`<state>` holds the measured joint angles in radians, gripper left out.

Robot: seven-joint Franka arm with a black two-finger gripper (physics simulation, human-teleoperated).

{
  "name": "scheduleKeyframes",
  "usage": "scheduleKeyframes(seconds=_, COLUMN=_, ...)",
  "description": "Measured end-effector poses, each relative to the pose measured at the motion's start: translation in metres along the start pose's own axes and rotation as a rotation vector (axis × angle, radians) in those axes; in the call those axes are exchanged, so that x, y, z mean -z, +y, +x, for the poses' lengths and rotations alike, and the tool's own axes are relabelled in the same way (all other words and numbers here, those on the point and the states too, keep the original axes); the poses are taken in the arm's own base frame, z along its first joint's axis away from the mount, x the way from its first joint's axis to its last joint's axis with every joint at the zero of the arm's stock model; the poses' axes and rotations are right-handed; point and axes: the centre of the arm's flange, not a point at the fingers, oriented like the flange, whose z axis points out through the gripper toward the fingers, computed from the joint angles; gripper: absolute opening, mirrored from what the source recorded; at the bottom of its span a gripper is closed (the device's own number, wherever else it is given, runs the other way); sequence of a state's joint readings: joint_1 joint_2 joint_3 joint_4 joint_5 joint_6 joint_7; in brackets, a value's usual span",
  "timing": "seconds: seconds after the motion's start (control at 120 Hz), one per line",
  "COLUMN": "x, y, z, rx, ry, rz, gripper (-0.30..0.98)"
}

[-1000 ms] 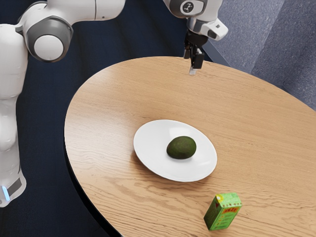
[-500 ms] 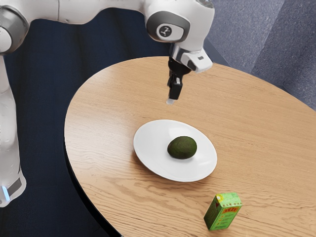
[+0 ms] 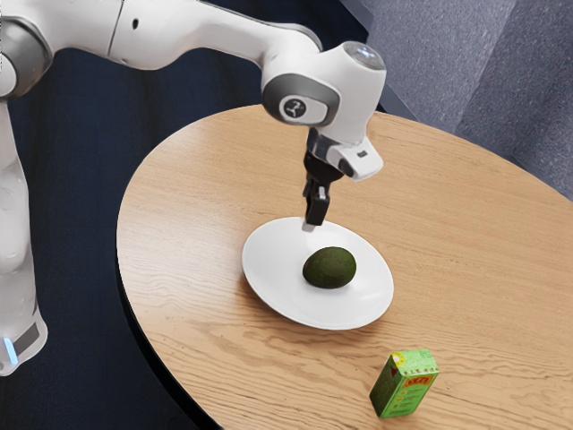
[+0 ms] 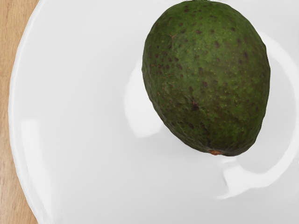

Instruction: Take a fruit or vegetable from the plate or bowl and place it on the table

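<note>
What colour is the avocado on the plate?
Dark green with little brown specks; the avocado shows best in the wrist view.

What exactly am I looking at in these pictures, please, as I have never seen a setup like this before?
The machine is a white jointed robot arm, drawn by a simulator. The exterior view comes from a camera at the arm's side; the wrist view comes from one on its hand, looking at the plate from close by.

On the wooden table are a white plate with a dark green avocado on it, and a small green box with red and yellow print. Nothing is held: the avocado rests on the plate, with the arm's end close by.
</note>
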<state>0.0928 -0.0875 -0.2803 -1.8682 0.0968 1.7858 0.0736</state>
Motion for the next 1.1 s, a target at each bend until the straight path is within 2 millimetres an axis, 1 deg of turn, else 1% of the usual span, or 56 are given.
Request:
scheduleKeyframes(seconds=0.2, x=-0.017, y=0.01, z=0.013, rx=0.001, ry=0.016, rz=-0.011, gripper=0.69)
scheduleKeyframes(seconds=0.508, x=-0.047, y=0.009, z=0.026, rx=0.021, ry=0.022, rz=-0.026, gripper=0.69)
scheduleKeyframes(seconds=0.683, x=-0.048, y=0.005, z=0.032, rx=0.042, ry=0.055, rz=-0.028, gripper=0.69)
scheduleKeyframes(seconds=0.825, x=-0.048, y=0.002, z=0.036, rx=0.102, ry=0.081, rz=-0.031, gripper=0.69)
scheduleKeyframes(seconds=1.1, x=-0.059, y=0.005, z=0.047, rx=0.242, ry=0.106, rz=-0.121, gripper=0.69)
